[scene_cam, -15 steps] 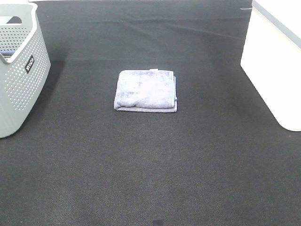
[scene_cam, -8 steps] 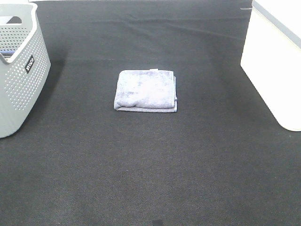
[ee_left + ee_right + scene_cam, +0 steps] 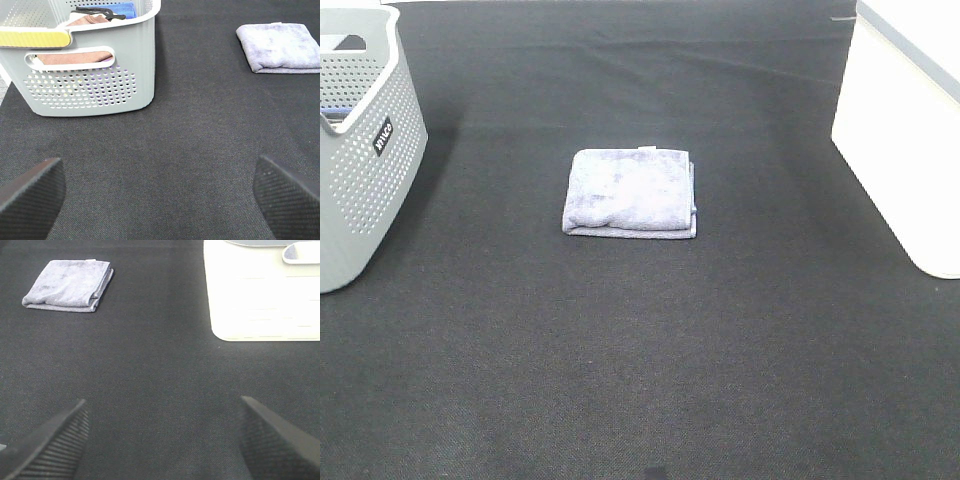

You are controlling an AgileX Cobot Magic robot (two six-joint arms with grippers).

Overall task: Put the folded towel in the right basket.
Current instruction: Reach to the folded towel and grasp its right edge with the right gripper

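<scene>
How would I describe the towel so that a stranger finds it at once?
A black mat fills the overhead view, with a grey perforated basket at its left edge and a plain white basket at its right. Between them, near the middle, lies the folded towel: the only soft, flat, lavender-grey thing, touching neither basket.

I have my left gripper (image 3: 160, 196) and right gripper (image 3: 164, 442) spread wide, fingers well apart, each pointing toward 12 o'clock.
</scene>
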